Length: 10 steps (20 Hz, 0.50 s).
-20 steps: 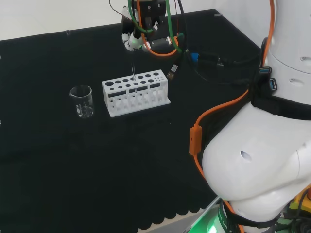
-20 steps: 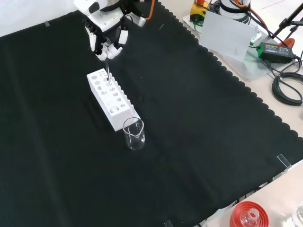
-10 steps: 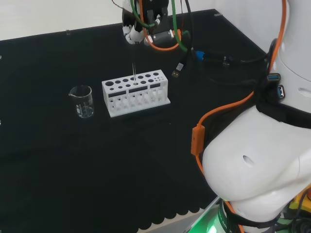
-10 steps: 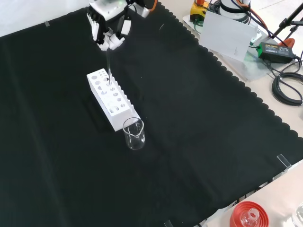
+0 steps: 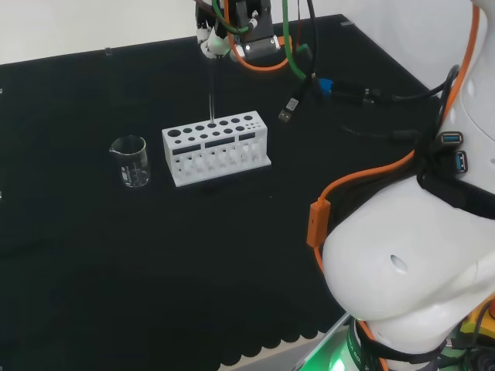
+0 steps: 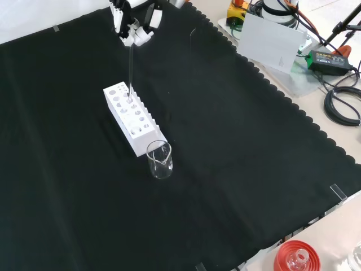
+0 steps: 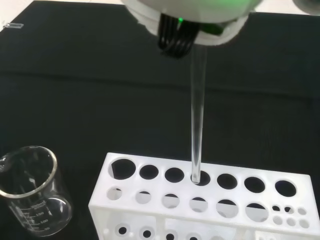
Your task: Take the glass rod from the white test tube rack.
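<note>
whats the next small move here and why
Probably keep lifting straight up a little. The hand pinches the top of the glass rod, which stands upright with its lower tip just at a hole in the white rack; moving sideways now might catch the rim.

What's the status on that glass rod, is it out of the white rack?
Hand shut on glass rod. Rod upright, tip at a hole in white test tube rack, not clear. Beaker apart from it.
</note>
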Each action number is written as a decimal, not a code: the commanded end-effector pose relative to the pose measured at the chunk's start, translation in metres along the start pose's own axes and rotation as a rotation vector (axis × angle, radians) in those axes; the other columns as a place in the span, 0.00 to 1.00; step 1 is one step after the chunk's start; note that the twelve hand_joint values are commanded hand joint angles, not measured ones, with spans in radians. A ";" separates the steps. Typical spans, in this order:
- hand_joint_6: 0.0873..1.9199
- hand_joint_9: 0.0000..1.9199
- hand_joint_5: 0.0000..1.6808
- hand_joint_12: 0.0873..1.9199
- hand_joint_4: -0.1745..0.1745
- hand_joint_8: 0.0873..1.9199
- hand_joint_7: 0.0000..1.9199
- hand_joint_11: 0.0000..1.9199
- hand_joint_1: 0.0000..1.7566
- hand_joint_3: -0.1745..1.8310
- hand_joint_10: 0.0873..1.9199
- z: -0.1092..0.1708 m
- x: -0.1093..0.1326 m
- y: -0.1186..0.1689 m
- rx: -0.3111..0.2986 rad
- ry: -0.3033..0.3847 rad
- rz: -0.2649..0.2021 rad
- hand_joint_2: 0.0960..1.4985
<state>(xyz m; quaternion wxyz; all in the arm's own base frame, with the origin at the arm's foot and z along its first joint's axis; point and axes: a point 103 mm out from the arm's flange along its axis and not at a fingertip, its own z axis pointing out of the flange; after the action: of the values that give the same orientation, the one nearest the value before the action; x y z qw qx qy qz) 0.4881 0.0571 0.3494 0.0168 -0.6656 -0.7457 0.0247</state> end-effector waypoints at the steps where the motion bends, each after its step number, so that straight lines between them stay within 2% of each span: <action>1: 0.35 0.92 0.66 0.31 0.00 0.44 0.68 0.84 0.75 0.43 0.19 -0.008 0.005 -0.013 -0.016 0.005 0.014 0.42; 4: 0.35 0.92 0.66 0.31 0.00 0.44 0.68 0.84 0.75 0.43 0.19 -0.012 0.009 -0.016 -0.033 0.015 -0.001 0.41; 7: 0.35 0.92 0.66 0.31 0.00 0.44 0.68 0.84 0.75 0.44 0.19 -0.017 0.001 -0.026 -0.054 0.045 -0.002 0.41; 10: 0.35 0.93 0.66 0.31 0.00 0.44 0.68 0.84 0.75 0.44 0.19 -0.016 0.007 -0.024 -0.049 0.039 -0.005 0.41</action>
<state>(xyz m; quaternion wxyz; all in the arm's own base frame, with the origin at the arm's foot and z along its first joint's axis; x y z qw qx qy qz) 0.4673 0.0591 0.3666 0.0124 -0.6663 -0.7456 0.0005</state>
